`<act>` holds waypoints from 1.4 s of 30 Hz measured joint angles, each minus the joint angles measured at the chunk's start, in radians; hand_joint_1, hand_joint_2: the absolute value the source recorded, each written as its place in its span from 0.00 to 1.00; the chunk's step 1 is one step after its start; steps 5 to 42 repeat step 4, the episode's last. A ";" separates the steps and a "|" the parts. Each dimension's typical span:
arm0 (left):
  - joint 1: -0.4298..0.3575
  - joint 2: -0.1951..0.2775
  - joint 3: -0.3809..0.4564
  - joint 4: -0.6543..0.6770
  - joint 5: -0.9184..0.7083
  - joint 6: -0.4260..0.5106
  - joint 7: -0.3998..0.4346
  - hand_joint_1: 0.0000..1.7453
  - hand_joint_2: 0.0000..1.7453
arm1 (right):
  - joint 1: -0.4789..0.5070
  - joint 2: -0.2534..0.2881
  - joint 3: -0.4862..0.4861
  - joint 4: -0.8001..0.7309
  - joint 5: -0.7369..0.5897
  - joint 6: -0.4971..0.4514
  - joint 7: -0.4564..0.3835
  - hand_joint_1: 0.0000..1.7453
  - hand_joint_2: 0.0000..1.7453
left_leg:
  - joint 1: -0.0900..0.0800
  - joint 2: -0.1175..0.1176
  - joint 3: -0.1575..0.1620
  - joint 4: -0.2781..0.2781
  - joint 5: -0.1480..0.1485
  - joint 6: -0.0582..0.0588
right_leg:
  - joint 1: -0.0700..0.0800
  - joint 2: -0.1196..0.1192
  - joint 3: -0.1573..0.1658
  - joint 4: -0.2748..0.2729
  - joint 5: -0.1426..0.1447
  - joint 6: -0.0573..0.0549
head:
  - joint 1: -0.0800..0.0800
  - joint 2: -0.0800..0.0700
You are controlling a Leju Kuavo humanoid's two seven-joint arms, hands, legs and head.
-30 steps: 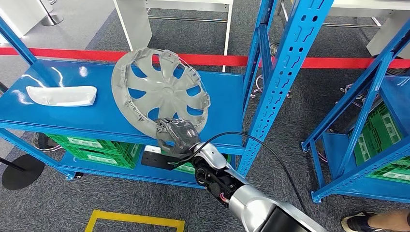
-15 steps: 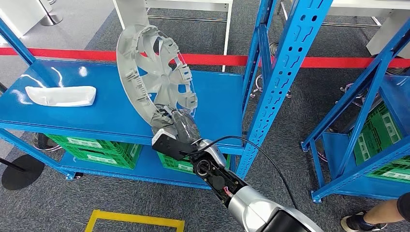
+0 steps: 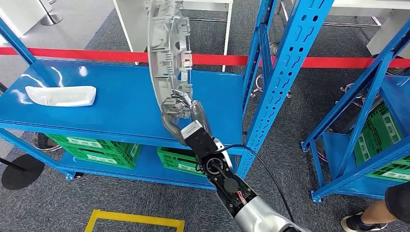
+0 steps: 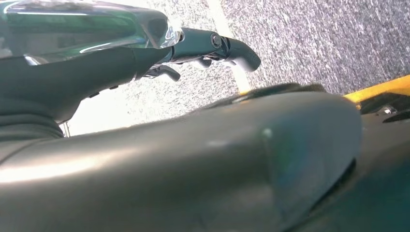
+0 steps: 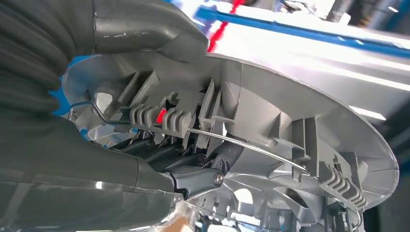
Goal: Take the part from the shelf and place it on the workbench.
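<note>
The grey plastic spoked hubcap [image 3: 167, 53] stands nearly edge-on above the upper deck of the blue steel shelf [image 3: 116, 104], its rim running from about six o'clock at the right hand [image 3: 186, 113] up to twelve o'clock at the top of the head view. The right hand grips the hubcap's lower rim; in the right wrist view the thick grey thumb [image 5: 145, 29] presses on the outer rim of the hubcap [image 5: 300, 125] while the darker fingers [image 5: 193, 159] curl in behind the ribs and the thin wire retaining ring. The hubcap appears lifted clear of the deck, though the exact gap is hard to judge. At nine o'clock from the hubcap, well apart from it, a white curved plastic trim piece [image 3: 62, 95] lies flat on the same deck. Green plastic crates [image 3: 96, 150] sit on the lower deck beneath. A red barrier tape [image 3: 338, 62] runs behind the shelf. The left hand [image 4: 212, 46] hangs over grey carpet with dark fingers stretched out; whether it holds anything I cannot tell.
</note>
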State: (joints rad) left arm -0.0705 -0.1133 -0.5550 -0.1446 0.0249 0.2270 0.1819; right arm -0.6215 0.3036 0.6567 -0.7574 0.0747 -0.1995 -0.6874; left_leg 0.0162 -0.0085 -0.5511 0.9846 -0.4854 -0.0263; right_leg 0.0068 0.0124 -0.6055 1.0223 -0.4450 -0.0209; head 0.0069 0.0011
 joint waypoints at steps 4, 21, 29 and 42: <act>0.000 0.001 0.000 0.000 0.000 0.005 -0.003 0.00 0.00 | 0.049 -0.026 -0.024 -0.126 -0.007 0.000 0.000 1.00 1.00 | 0.000 0.000 0.000 0.000 0.000 0.000 | 0.000 0.000 0.000 0.000 0.000 0.000 | 0.000 0.000; 0.000 0.001 0.000 0.000 0.000 0.005 -0.003 0.00 0.00 | 0.049 -0.026 -0.024 -0.126 -0.007 0.000 0.000 1.00 1.00 | 0.000 0.000 0.000 0.000 0.000 0.000 | 0.000 0.000 0.000 0.000 0.000 0.000 | 0.000 0.000; 0.000 0.001 0.000 0.000 0.000 0.005 -0.003 0.00 0.00 | 0.049 -0.026 -0.024 -0.126 -0.007 0.000 0.000 1.00 1.00 | 0.000 0.000 0.000 0.000 0.000 0.000 | 0.000 0.000 0.000 0.000 0.000 0.000 | 0.000 0.000; 0.000 0.001 0.000 0.000 0.000 0.005 -0.003 0.00 0.00 | 0.049 -0.026 -0.024 -0.126 -0.007 0.000 0.000 1.00 1.00 | 0.000 0.000 0.000 0.000 0.000 0.000 | 0.000 0.000 0.000 0.000 0.000 0.000 | 0.000 0.000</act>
